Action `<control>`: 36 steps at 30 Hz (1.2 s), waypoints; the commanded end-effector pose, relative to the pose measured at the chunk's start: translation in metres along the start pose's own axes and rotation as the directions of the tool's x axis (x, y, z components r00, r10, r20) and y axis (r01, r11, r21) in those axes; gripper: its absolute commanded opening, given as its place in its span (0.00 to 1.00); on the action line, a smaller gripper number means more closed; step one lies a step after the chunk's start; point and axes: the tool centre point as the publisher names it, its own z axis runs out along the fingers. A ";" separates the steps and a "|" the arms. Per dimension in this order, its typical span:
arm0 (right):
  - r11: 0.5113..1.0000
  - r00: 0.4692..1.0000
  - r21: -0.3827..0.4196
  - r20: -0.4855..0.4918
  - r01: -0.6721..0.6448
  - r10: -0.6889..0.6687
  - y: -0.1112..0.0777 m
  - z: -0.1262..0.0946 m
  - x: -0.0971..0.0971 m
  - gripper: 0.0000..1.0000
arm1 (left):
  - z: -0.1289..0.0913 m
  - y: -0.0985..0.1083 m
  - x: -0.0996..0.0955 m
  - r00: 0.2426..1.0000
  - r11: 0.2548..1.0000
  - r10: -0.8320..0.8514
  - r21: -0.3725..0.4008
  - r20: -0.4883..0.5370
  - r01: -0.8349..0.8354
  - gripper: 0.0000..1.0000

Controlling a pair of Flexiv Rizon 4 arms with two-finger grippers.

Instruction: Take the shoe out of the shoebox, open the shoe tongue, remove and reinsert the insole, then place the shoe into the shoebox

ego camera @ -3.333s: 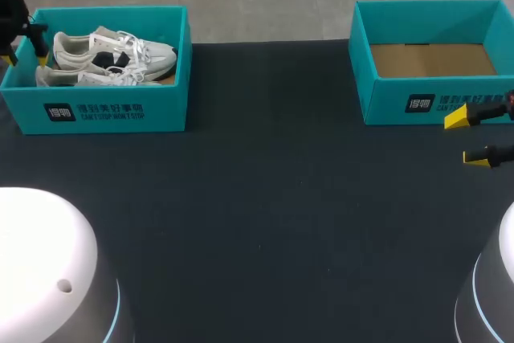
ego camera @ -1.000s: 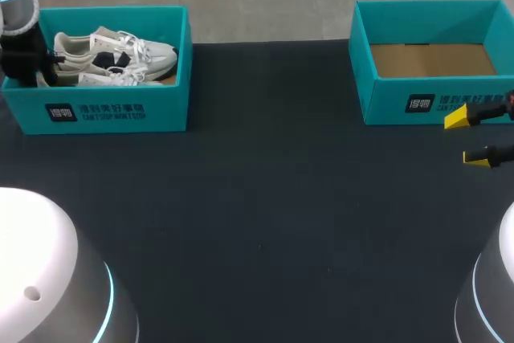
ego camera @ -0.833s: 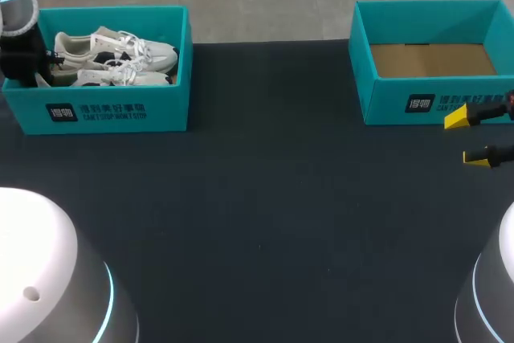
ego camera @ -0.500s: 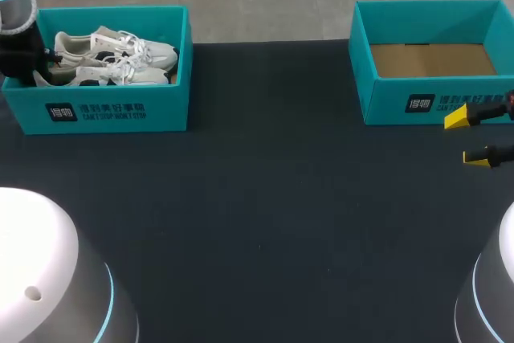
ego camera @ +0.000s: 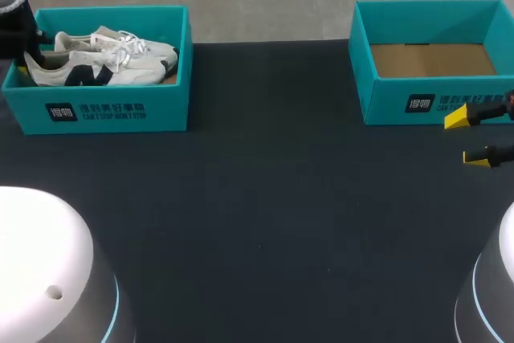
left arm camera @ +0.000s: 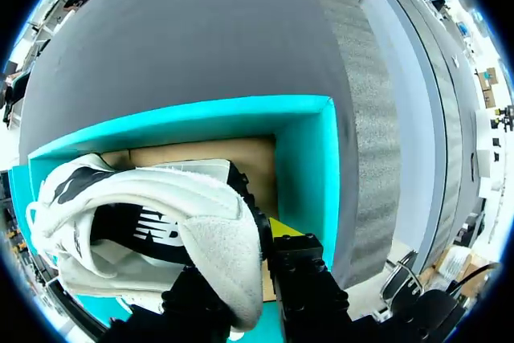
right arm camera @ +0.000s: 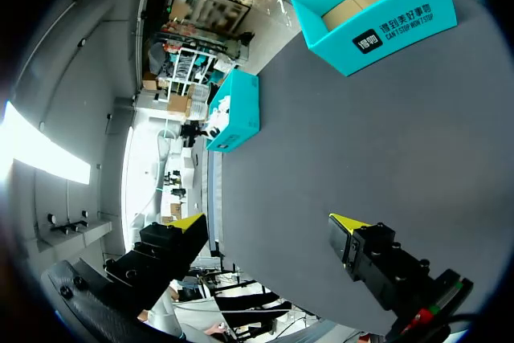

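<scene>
Grip hard with the left gripper (left arm camera: 245, 259), clamped on the heel of the shoe (left arm camera: 144, 198), toe low inside the shoebox (left arm camera: 309, 158) ahead. Lift straight up, slowly, clear of the wall. Leave the right gripper (right arm camera: 267, 221), fingers wide apart, waiting.

table (ego camera: 265, 214) | dark grey cloth-like top | flat, smooth, straight far edge

Shoes: 2, near shoe (ego camera: 76, 74), far shoe (ego camera: 148, 50), both white | Shoeboxes: 2, left shoebox (ego camera: 161, 106), right shoebox (ego camera: 385, 106), both teal, open | Table (ego camera: 265, 214): 1, dark
</scene>
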 end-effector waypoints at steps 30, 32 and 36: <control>1.000 1.000 -0.002 0.003 -0.001 0.001 -0.001 0.000 0.000 1.00 | -0.124 0.005 0.007 0.999 1.000 -0.011 -0.006 -0.044 0.011 0.00; 1.000 1.000 -0.002 0.003 -0.001 0.001 -0.001 0.000 0.000 1.00 | -0.125 0.006 0.007 0.999 1.000 -0.024 -0.006 -0.048 0.024 0.00; 1.000 1.000 -0.002 0.003 -0.001 0.001 -0.001 0.000 0.000 1.00 | -0.125 0.006 0.007 0.998 1.000 -0.031 -0.004 -0.046 0.031 0.00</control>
